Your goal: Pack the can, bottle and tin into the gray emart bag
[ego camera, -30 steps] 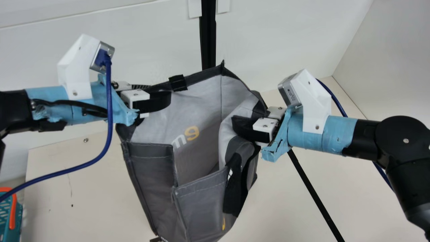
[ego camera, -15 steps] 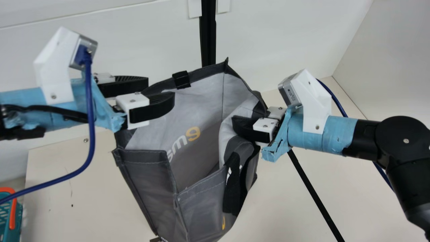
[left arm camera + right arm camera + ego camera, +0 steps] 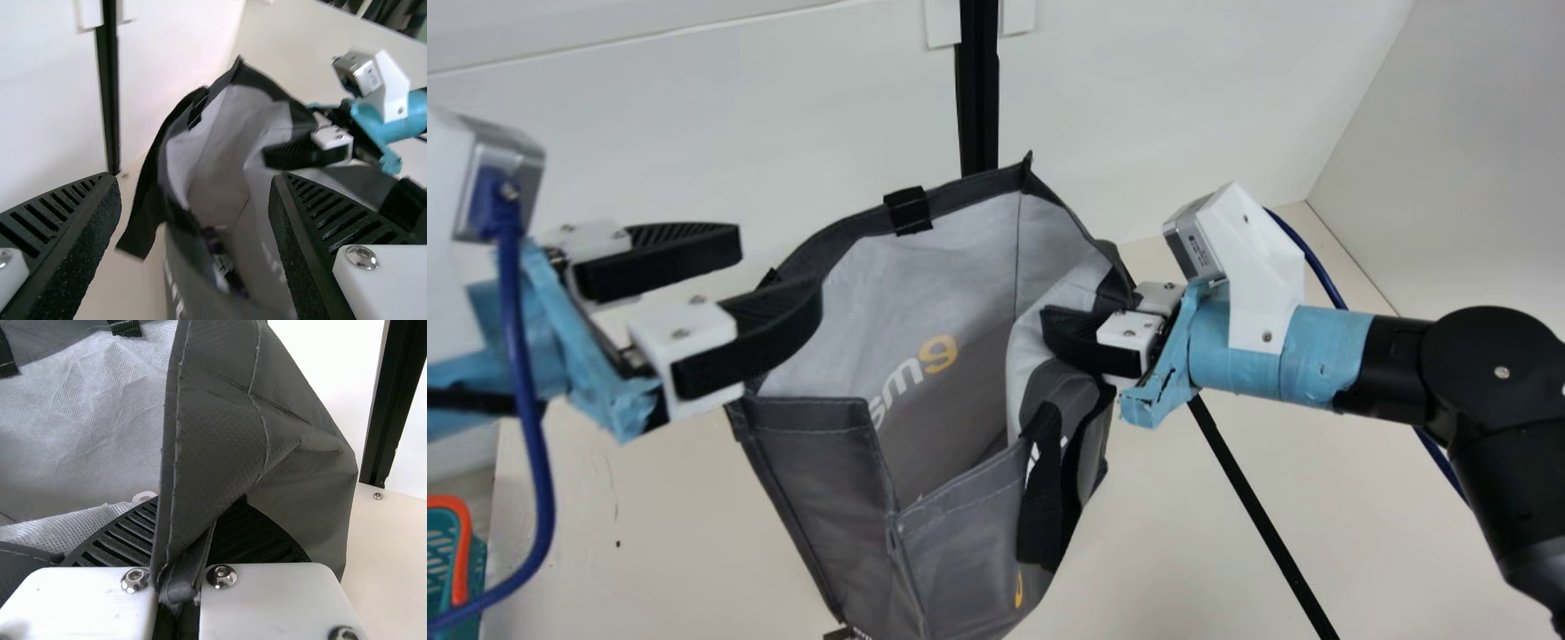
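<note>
Gray emart bag (image 3: 960, 551) over the cream table (image 3: 649, 498), mouth open, right side bunched. Right gripper (image 3: 1053, 313) pinches that side's rim, a fold of fabric clamped between its fingers. Left gripper (image 3: 781, 265) at the opposite side of the mouth, fingers spread wide, nothing held; can't tell if it touches the bag. Left wrist view: dark item (image 3: 228, 265) inside bag, type unclear. Teal basket (image 3: 439, 560) with orange handle at main view's left edge.

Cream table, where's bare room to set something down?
The table between teal plastic basket and gray fabric bag, and right of the bag, beside the thin black strip. Crowded: the bag's mouth, right gripper clamping its rim, left gripper open opposite.
</note>
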{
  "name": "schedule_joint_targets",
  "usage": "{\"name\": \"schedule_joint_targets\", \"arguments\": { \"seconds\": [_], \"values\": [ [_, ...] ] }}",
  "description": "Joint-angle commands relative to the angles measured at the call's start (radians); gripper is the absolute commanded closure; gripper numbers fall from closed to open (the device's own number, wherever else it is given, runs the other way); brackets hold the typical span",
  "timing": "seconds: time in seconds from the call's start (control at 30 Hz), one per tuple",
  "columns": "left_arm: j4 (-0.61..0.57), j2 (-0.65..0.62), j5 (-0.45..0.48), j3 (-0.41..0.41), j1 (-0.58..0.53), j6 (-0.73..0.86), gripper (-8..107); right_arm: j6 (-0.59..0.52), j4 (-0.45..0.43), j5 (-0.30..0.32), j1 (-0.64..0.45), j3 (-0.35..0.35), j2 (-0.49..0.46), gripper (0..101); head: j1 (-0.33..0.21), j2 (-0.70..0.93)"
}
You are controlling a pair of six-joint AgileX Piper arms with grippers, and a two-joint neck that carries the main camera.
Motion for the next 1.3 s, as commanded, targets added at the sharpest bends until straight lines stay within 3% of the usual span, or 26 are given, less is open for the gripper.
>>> {"name": "schedule_joint_targets", "arguments": {
  "seconds": [0.0, 0.4, 0.8, 1.27],
  "values": [
    [0.042, -0.052, -0.009, 0.056, 0.008, -0.010, 9, 0.000, 0.000, 0.000, 0.000, 0.000, 0.000, 101, -0.023, -0.001],
    [0.335, -0.235, -0.067, 0.240, 0.026, -0.158, 9, 0.000, 0.000, 0.000, 0.000, 0.000, 0.000, 101, -0.023, -0.001],
    [0.671, -0.364, -0.099, 0.360, -0.020, -0.368, 9, 0.000, 0.000, -0.001, 0.000, 0.000, 0.000, 101, -0.023, -0.001],
    [0.909, -0.475, -0.113, 0.494, -0.095, -0.555, 9, 0.000, 0.000, -0.001, 0.000, 0.000, 0.000, 101, -0.023, -0.001]
  ]
}}
